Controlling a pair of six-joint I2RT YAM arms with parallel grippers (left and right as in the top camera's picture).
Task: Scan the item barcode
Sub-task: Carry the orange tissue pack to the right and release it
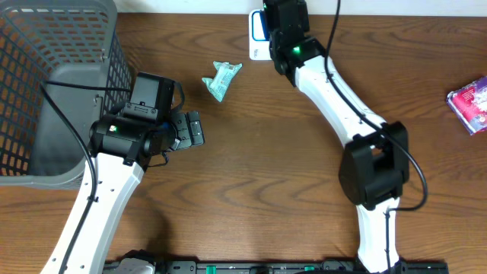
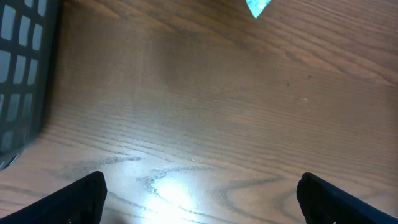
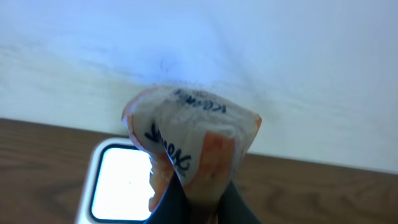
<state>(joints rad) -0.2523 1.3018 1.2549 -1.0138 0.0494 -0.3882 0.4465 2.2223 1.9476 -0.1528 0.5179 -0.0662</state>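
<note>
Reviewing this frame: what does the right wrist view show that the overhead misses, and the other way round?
Only the right wrist: an orange-and-white packet with black writing, pinched in the shut right gripper. Only the overhead: the grey basket, teal wrapper, pink packet and the open left gripper. Both: the white scanner and the wooden table.

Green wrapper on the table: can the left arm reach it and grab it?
Probably yes. The green wrapper lies on the bare table a little beyond the left arm, whose jaws stand open and point roughly toward it. Nothing sits between them; the basket is off to the other side.
</note>
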